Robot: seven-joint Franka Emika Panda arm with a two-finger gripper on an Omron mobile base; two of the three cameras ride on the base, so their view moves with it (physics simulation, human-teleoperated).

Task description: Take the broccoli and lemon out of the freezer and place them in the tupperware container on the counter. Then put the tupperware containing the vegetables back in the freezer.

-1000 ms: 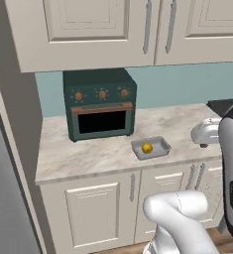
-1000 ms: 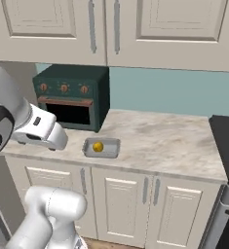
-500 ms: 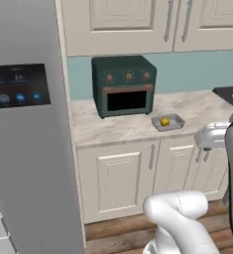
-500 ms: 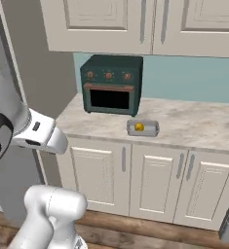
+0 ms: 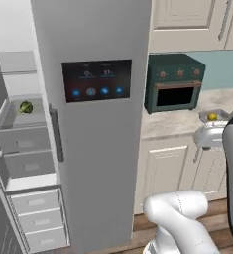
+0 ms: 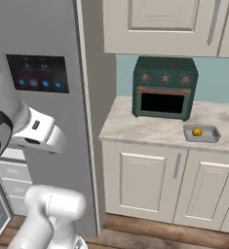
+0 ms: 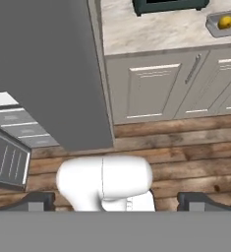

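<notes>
While the left base view was examined, the freezer [image 5: 95,124] stood with its left compartment open, and the broccoli [image 5: 25,106] lay on an upper grey shelf inside it, well apart from the arm. At the right edge of that view the lemon [image 5: 212,117] sat in the tupperware container [image 5: 205,116] on the counter [image 5: 172,126], beside the dark green toaster oven [image 5: 174,82]. From the right base view the lemon [image 6: 197,132] rested inside the tray [image 6: 201,133], in front of the oven [image 6: 164,86] and near the counter edge [image 6: 140,127]. The hand view looked down over a wooden floor [image 7: 186,157], with the tray [image 7: 224,23] at the top right; the gripper [image 7: 117,202] showed two fingertips set wide apart with nothing between them, so the hand was judged released and empty. One item appeared placed, the broccoli outstanding. The main hazard judged was the closed right-hand door standing between arm and shelf: a reach begun from this position could strike its edge, or nudge the broccoli deeper along the shelf.
</notes>
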